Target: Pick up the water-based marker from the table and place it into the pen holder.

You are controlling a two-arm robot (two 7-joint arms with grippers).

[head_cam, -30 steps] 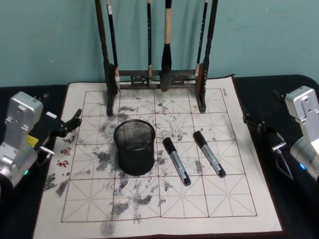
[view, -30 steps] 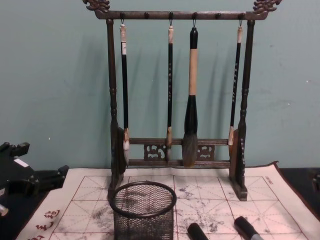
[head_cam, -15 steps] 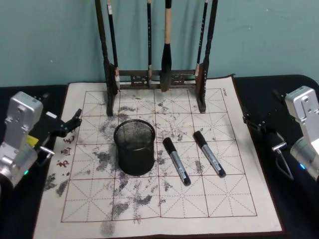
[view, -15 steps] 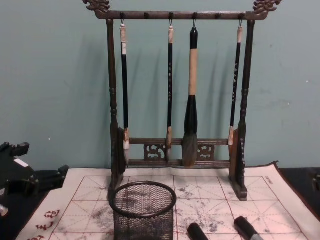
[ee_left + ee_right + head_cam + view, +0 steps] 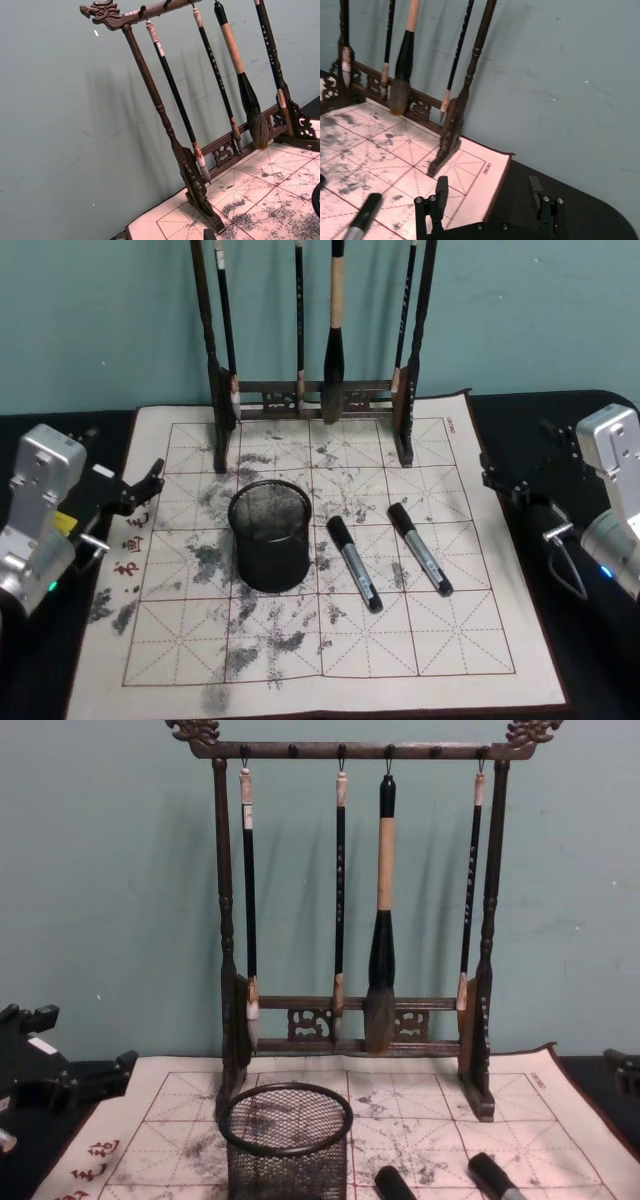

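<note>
- Head view first: the silver-and-black right gripper [image 5: 503, 483] has edged in a little from the far right of the black wire-mesh cylindrical pen holder [image 5: 268, 560]. Its tip now reaches the right border of the ink-stained white gridded calligraphy mat [image 5: 440, 640].
- Its two black fingers stand wide apart with nothing between them, so I read this as the start of the reach, with no grasp yet.
- The matching left gripper [image 5: 143, 488] has not moved. It sits over the mat's edge, well to the left of the pen holder, fingers spread and empty.
- Two black cylindrical markers lie flat on the mat to the right of the pen holder. One marker [image 5: 353, 563] lies just beside it, and the second marker [image 5: 420, 548] lies farther right, nearer the right gripper. I cannot tell which one is the water-based one.
- The pen holder stands upright and looks empty through its mesh.
- Behind it, the tall dark wooden brush rack [image 5: 300, 395] holds four hanging calligraphy brushes [image 5: 385, 900].
</note>
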